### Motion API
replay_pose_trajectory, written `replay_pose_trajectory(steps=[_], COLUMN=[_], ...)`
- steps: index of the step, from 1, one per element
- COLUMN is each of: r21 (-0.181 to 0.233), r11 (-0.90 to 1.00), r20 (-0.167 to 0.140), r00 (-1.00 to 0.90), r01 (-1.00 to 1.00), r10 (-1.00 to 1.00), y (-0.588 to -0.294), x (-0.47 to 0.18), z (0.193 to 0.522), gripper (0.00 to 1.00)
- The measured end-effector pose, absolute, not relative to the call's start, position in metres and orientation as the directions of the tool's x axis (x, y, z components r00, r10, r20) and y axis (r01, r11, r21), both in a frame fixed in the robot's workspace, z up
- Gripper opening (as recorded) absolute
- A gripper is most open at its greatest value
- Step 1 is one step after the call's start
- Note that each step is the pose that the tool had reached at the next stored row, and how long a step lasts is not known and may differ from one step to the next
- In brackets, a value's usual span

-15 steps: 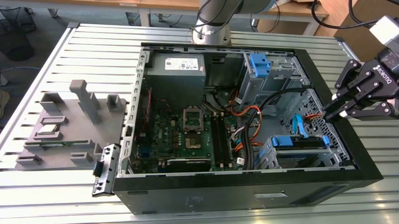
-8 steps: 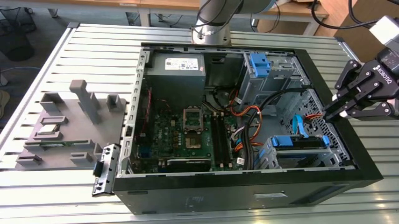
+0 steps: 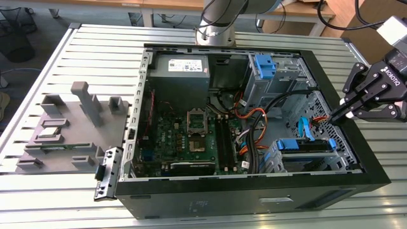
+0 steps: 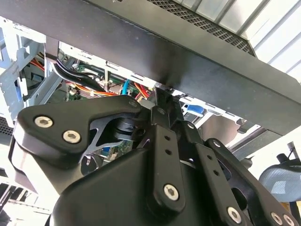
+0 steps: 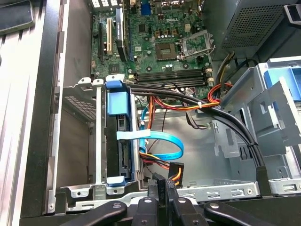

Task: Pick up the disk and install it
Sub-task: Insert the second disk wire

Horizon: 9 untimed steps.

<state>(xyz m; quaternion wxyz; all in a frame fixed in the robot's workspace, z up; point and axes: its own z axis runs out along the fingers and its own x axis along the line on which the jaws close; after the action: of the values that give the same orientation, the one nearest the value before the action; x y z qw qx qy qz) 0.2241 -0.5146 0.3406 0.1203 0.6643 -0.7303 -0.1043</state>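
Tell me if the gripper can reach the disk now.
Probably yes: the gripper hangs by the open case near the cage, and the disk has its blue-framed edge uncovered, though cables pass close.

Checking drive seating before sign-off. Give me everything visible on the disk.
The disk sits in the metal drive cage at the open case's lower corner, toward the exterior view's right. It shows edge-on in the first wrist view: a dark slab in a blue plastic frame with blue tabs at both ends, held between the cage's rails. A blue flat cable runs toward its side. Its label face is not visible. The pincer hangs beside the case edge, apart from it, closed on something thin.
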Motion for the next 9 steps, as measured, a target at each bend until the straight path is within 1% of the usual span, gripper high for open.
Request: replay_pose_trajectory(steps=[9], r21=[0.311], r11=[0.098], r20=[0.044], r00=[-0.088], r01=[-0.945], r10=[-0.995], y=[-0.5146], x=[0.224], z=[0.3406], gripper=[0.18])
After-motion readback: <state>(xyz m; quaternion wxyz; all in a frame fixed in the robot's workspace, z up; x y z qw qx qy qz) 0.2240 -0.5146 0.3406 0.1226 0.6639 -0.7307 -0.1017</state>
